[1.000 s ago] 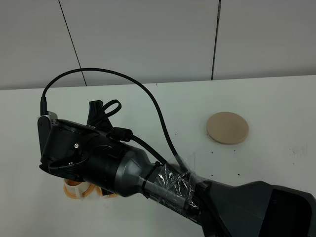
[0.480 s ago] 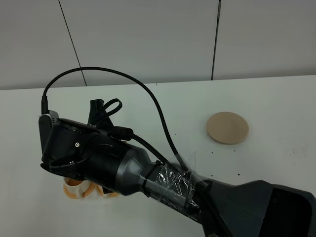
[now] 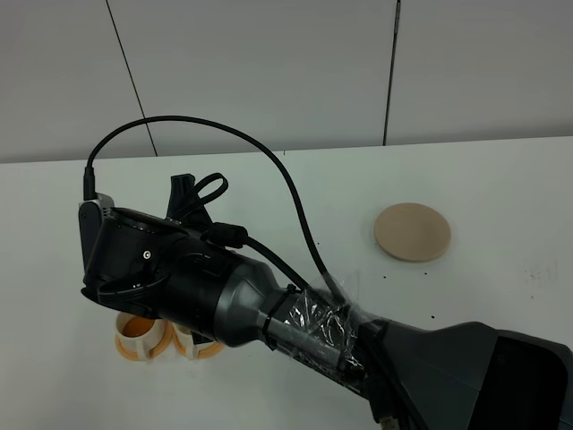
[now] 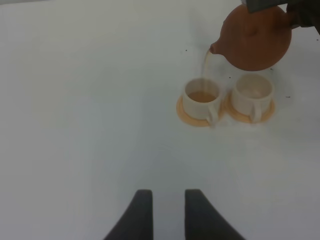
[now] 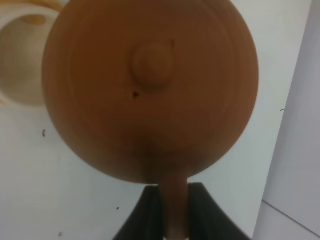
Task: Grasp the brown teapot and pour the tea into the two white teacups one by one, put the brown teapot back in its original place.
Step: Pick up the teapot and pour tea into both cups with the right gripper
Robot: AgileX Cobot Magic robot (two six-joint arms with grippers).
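Note:
The brown teapot hangs tilted above the two white teacups, and a thin stream of tea runs from its spout into one teacup. That cup holds amber tea; the other teacup beside it looks pale inside. Each stands on an orange saucer. My right gripper is shut on the handle of the teapot, which fills the right wrist view. My left gripper is open and holds nothing, well back from the cups. From above, my right arm hides the teapot; the cups peek out below it.
The round beige coaster lies bare on the white table at the right, far from the cups. My right arm reaches across the table's middle to the left side. A grey panelled wall stands behind the table.
My right arm's wrist has shifted slightly to the right and higher in the high view, uncovering more of the cups beneath it. Both grippers keep their states.

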